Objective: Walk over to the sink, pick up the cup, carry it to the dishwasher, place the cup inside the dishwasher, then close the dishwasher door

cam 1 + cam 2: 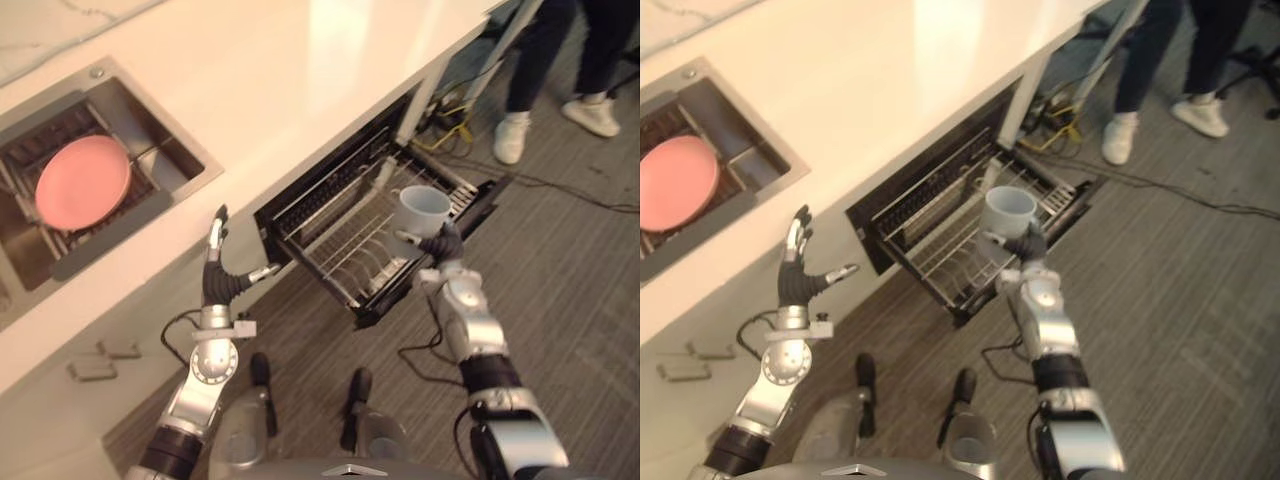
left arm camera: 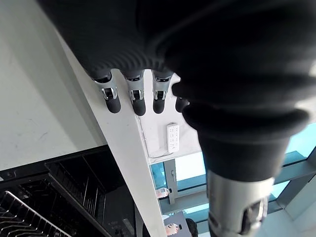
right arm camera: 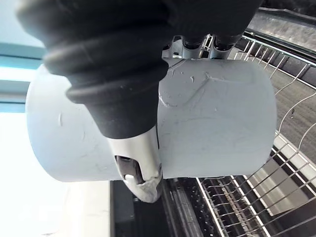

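Above the pulled-out dishwasher rack (image 1: pixel 330 245), cup (image 1: pixel 424 207) not yet set down.
Right hand (image 1: pixel 444 244) grips the white cup over the wire rack; left hand (image 1: pixel 214 262) hangs by the counter (image 1: pixel 300 90) edge, fingers straight and empty. Fetching and carrying look done; placing it and shutting up remain.

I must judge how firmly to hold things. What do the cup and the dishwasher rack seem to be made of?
The cup, held in the right hand, looks like glazed ceramic, perhaps hard plastic: opaque pale grey, thick wall, soft sheen with fine scuffs. The rack looks like metal wire, maybe coated: thin pale rods in a grid.
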Controlling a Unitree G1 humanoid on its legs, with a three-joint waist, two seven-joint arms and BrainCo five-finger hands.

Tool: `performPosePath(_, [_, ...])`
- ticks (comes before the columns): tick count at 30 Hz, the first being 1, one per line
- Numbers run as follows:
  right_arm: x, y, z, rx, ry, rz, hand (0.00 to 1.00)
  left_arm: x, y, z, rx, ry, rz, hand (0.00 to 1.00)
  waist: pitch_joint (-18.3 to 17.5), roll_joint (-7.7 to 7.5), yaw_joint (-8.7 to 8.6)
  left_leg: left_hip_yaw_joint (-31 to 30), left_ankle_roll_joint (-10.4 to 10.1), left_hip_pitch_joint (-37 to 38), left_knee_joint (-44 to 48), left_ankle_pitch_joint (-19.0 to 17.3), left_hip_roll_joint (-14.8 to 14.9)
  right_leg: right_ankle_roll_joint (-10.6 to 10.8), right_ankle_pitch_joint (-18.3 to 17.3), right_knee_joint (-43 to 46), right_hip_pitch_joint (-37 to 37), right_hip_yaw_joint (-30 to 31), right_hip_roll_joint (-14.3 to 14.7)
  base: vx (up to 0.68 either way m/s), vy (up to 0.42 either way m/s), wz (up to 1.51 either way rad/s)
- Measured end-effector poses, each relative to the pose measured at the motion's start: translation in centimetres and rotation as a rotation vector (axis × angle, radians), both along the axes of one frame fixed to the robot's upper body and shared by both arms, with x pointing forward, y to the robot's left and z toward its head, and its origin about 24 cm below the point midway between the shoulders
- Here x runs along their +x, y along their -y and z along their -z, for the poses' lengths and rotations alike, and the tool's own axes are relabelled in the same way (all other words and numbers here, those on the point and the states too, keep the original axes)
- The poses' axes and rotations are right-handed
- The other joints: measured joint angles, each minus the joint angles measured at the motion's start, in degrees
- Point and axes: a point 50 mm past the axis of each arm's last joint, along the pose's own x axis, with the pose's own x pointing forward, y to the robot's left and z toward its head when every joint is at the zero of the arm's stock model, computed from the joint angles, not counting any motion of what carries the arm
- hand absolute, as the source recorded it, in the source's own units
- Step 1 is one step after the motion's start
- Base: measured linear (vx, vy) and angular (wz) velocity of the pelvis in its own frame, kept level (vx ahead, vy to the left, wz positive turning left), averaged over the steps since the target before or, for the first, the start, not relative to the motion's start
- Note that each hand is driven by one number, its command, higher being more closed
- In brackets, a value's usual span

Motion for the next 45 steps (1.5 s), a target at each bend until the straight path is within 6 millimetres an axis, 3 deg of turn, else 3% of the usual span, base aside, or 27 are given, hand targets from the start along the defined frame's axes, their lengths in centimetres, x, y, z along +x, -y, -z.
performPosePath(5, [2.2,2.7,-2.1,-0.111,-0.056,-0.005,1.00,0.6,-0.1,-1.4,-0.077,0.029,0.214,0.00,2.65,2.37,1.42,-1.91,-0.05,-1.62,-0.02,0.69,-0.08,-0.21,-0.55,0.82,-0.79,-1.75,-0.11,-0.03,0.004,0.18])
performPosePath(6, [2.7,2.8,-2.5,-0.121,-0.072,-0.017,1.00,0.7,0.1,-0.7,-0.062,-0.022,0.284,0.00,3.43,2.61,1.51,-2.15,0.00,-1.85,-0.04,0.83,-0.10,-0.18,-0.71,1.37,-0.93,-1.94,-0.19,-0.02,0.005,0.16])
performPosePath(8, [3.7,2.5,-3.4,-0.131,-0.081,-0.049,1.00,0.3,1.2,3.2,-0.011,-0.247,0.439,0.00,4.91,2.91,0.86,-3.17,0.21,-2.85,-0.25,1.36,-0.31,0.00,-0.86,1.87,-1.56,-2.96,-0.50,-0.01,0.011,0.20])
performPosePath(10, [4.8,2.6,-4.5,-0.128,-0.095,-0.073,1.00,-1.7,3.0,8.0,0.021,-0.524,0.605,0.00,7.18,2.70,1.08,-3.47,0.86,-3.76,-1.36,2.63,-0.51,0.22,-0.39,1.94,-2.77,-3.30,-0.60,0.01,0.011,0.11])
performPosePath(13, [5.1,2.9,-4.1,-0.108,-0.153,-0.089,1.00,-3.7,4.5,9.3,0.012,-0.593,0.714,0.00,8.59,3.12,2.27,-4.41,0.93,-4.19,-1.39,2.84,-0.85,0.22,-0.40,1.88,-2.57,-4.27,-0.66,0.04,-0.001,0.16])
performPosePath(16, [5.2,2.6,-3.7,-0.101,-0.169,-0.112,1.00,-3.1,4.8,7.5,-0.010,-0.479,0.668,0.00,8.72,3.38,2.82,-5.02,0.93,-4.04,-2.01,3.20,-1.10,0.12,-0.67,1.89,-2.19,-5.03,-0.66,0.03,-0.007,0.17])
performPosePath(18, [5.2,2.1,-3.3,-0.089,-0.174,-0.119,1.00,-2.2,4.9,3.3,-0.082,-0.245,0.597,0.00,8.87,3.69,2.37,-6.15,1.01,-3.84,-3.23,3.91,-1.54,0.21,-0.84,1.90,-1.79,-6.05,-0.81,0.00,0.000,0.23])
performPosePath(20, [5.2,1.3,-2.4,-0.073,-0.189,-0.125,1.00,-2.0,4.9,0.9,-0.141,-0.114,0.583,0.00,8.89,3.74,2.36,-6.29,1.00,-2.80,-4.42,4.37,-1.71,0.21,-1.23,2.15,-1.19,-6.20,-0.96,0.00,-0.007,0.13])
performPosePath(22, [5.2,0.4,-1.9,-0.086,-0.204,-0.144,1.00,-2.0,5.3,0.5,-0.141,-0.098,0.599,0.00,8.87,3.96,2.34,-6.27,0.88,-1.72,-5.07,4.43,-1.81,0.03,-2.12,2.95,-0.71,-6.18,-1.24,0.01,-0.011,0.05])
performPosePath(25, [5.3,-0.1,-1.7,-0.123,-0.223,-0.192,1.00,-1.9,5.9,2.4,-0.078,-0.225,0.608,0.00,8.86,4.01,2.51,-6.28,0.91,-1.49,-5.07,4.49,-1.78,0.09,-2.66,3.94,-0.75,-6.17,-1.47,0.01,-0.011,0.03])
performPosePath(28, [5.3,-0.1,-1.1,-0.150,-0.283,-0.224,1.00,-1.5,5.8,6.3,0.011,-0.445,0.583,0.00,8.87,4.04,2.58,-6.27,1.04,-1.51,-5.07,4.61,-1.82,0.11,-2.65,4.11,-0.91,-6.22,-1.58,0.00,-0.007,-0.01])
performPosePath(30, [5.4,0.1,-0.7,-0.194,-0.339,-0.237,1.00,-1.5,4.7,9.3,0.063,-0.609,0.522,0.00,9.00,4.30,2.86,-6.33,1.03,-1.72,-5.06,4.64,-1.80,0.11,-2.65,4.34,-1.25,-6.32,-1.59,0.01,-0.031,-0.02])
performPosePath(32, [5.6,0.1,-1.0,-0.231,-0.349,-0.240,1.00,-1.8,3.8,10.7,0.075,-0.687,0.484,0.00,9.19,4.79,2.98,-6.47,1.05,-2.31,-4.99,4.78,-1.78,0.12,-2.66,4.72,-1.90,-6.37,-1.61,0.00,-0.013,0.02])
performPosePath(34, [5.8,0.9,-2.0,-0.295,-0.355,-0.235,1.00,-2.0,2.8,12.5,0.091,-0.786,0.443,0.00,9.58,6.28,3.65,-7.35,0.90,-3.41,-5.01,5.14,-1.77,0.22,-2.75,5.37,-2.80,-6.96,-1.63,-0.01,-0.037,0.14])
performPosePath(36, [5.9,1.5,-2.6,-0.331,-0.367,-0.224,1.00,-2.4,1.9,13.7,0.075,-0.847,0.401,0.00,9.92,7.13,4.29,-7.94,0.68,-3.69,-5.07,5.34,-1.72,0.16,-3.16,5.77,-2.84,-7.88,-1.67,-0.01,-0.053,0.20])
performPosePath(40, [6.0,1.9,-3.0,-0.369,-0.371,-0.218,1.00,-3.1,-0.3,15.5,-0.049,-0.957,0.313,0.00,9.92,7.36,5.83,-9.45,0.32,-4.95,-5.06,5.59,-1.71,-0.16,-4.81,7.98,-4.18,-8.51,-1.92,0.00,-0.057,0.18])
performPosePath(41, [6.0,2.2,-3.4,-0.368,-0.364,-0.206,0.00,-3.1,-0.8,15.7,-0.081,-0.964,0.294,0.00,9.95,7.47,6.21,-9.92,0.32,-5.70,-5.07,5.84,-1.74,-0.11,-5.33,9.01,-4.94,-9.22,-2.18,0.01,-0.077,0.27])
performPosePath(45, [6.0,2.6,-3.7,-0.339,-0.344,-0.169,0.00,-2.8,-1.6,15.5,-0.219,-0.940,0.239,0.00,10.15,7.92,7.55,-11.09,0.21,-6.47,-5.09,6.11,-2.16,0.21,-7.33,12.82,-6.66,-9.54,-3.35,0.01,-0.069,0.14])
